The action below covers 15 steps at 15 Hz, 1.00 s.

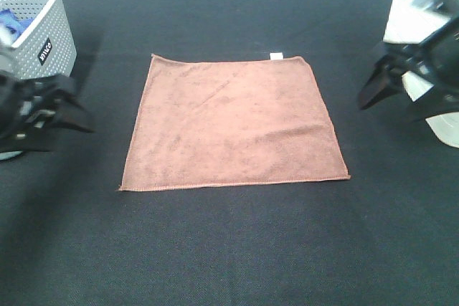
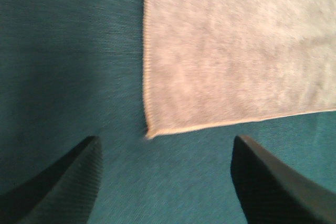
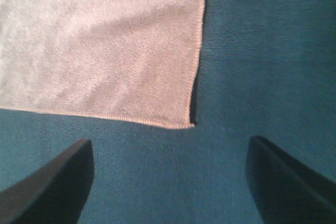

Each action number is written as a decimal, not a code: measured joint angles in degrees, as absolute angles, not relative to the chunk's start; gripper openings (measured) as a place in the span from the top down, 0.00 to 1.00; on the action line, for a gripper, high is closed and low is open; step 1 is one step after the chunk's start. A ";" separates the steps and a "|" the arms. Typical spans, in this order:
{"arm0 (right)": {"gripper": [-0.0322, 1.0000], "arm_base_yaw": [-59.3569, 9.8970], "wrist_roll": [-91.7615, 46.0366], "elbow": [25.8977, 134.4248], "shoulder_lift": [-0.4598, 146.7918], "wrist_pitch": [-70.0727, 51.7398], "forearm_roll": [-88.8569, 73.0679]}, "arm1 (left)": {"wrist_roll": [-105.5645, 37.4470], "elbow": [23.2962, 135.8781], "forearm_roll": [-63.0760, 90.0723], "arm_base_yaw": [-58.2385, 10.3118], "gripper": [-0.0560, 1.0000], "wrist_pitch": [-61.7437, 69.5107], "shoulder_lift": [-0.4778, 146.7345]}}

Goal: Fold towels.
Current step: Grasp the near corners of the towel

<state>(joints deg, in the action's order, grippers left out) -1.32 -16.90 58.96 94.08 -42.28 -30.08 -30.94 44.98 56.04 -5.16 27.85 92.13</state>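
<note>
The reddish-brown towel (image 1: pixel 233 123) lies spread flat in the middle of the black table, with its small white tag (image 1: pixel 275 56) on the far edge. My left gripper (image 1: pixel 80 105) is open and empty, left of the towel and apart from it. In the left wrist view the gripper (image 2: pixel 165 182) is a little short of a towel (image 2: pixel 236 51) corner. My right gripper (image 1: pixel 387 109) is open and empty, right of the towel. In the right wrist view the gripper (image 3: pixel 170 182) is just short of another towel (image 3: pixel 100 45) corner.
A grey perforated basket (image 1: pixel 43 30) stands at the far left with a blue cloth (image 1: pixel 7 23) inside. A white object (image 1: pixel 423 12) stands at the far right behind my right arm. The black table surface (image 1: pixel 229 249) extends in front of the towel.
</note>
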 joint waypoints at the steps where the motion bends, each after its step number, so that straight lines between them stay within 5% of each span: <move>1: 0.24 -0.74 -18.74 60.05 96.77 -42.57 -32.09 | -34.21 46.75 59.82 -5.16 0.32 28.88 95.97; 5: 0.28 7.22 -33.75 64.34 108.75 -48.53 -46.41 | -48.87 50.99 76.03 -5.16 0.32 33.40 108.35; 15: 0.25 6.42 -36.55 70.99 121.64 -51.80 -44.52 | -55.98 53.06 86.34 -7.16 0.28 34.09 117.91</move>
